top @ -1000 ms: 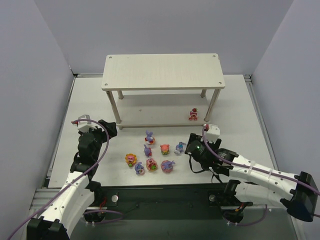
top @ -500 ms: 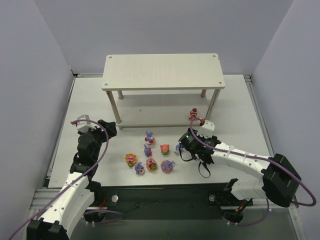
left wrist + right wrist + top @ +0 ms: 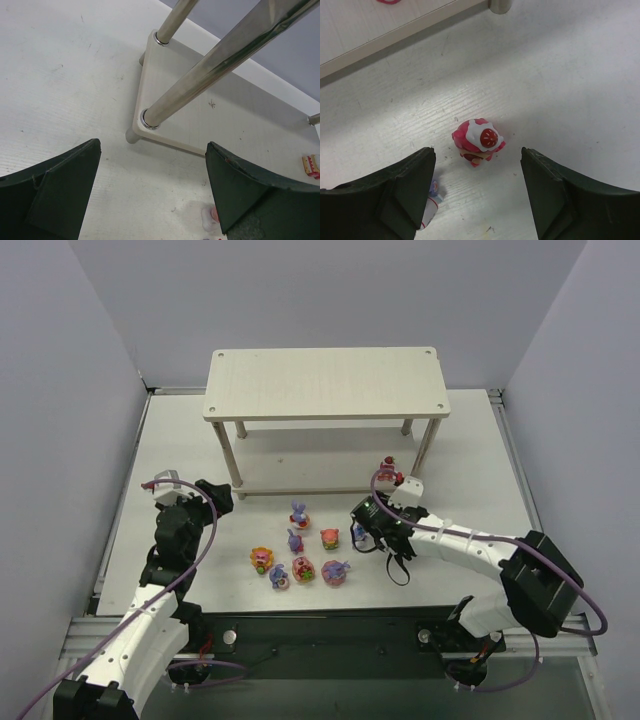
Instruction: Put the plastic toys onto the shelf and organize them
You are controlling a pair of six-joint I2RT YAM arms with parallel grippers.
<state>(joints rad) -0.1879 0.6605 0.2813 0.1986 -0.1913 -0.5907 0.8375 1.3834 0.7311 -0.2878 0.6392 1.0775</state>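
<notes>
On the white table [image 3: 570, 75], 1 red toy [image 3: 479, 141] faces open, empty right fingers [image 3: 395, 195]; left fingers [image 3: 60, 190] likewise.

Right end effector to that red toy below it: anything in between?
Nothing visible. The red toy stands alone in the gap of the open right end effector; a bluish toy lies beside one finger, not between.
</notes>
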